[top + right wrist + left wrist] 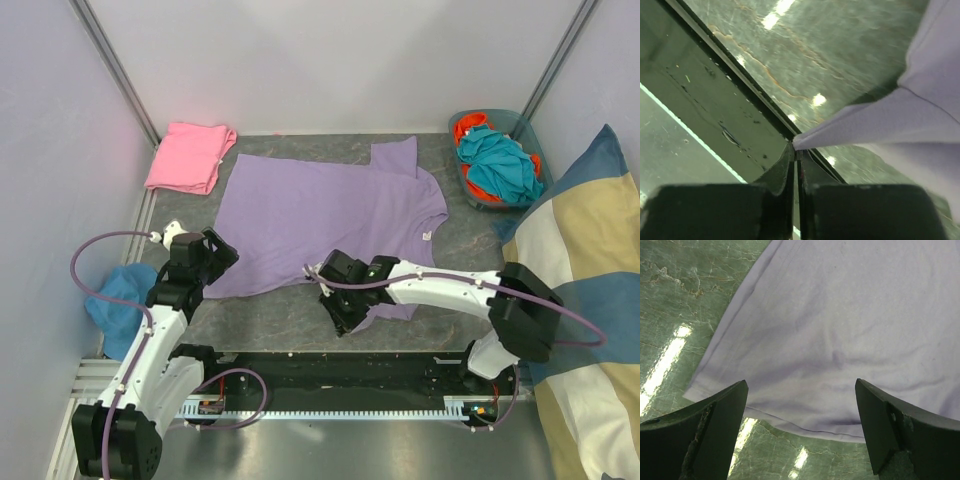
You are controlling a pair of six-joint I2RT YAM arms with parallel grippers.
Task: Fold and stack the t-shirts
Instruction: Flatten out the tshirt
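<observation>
At the far left, the pink t-shirt (188,157) lies folded on the table (270,318), well apart from both grippers. A crumpled blue cloth (112,300) sits at the near left edge, just beside the left arm (160,330). The left gripper (800,432) hangs spread wide over the near left corner of the lavender t-shirt (320,205). Its fingers (710,435) straddle the hem and grip nothing; I cannot tell whether they touch the cloth. The lavender t-shirt lies spread flat in the middle of the table, hem to the left and collar to the right. At its near side, the right gripper (796,149) is clenched on a fold of the near sleeve, holding it pulled into a peak above the table's near edge. At the far right stands a basket (512,118) heaped with teal and orange clothes (498,165). The striped cushion (585,290) fills the right side.
</observation>
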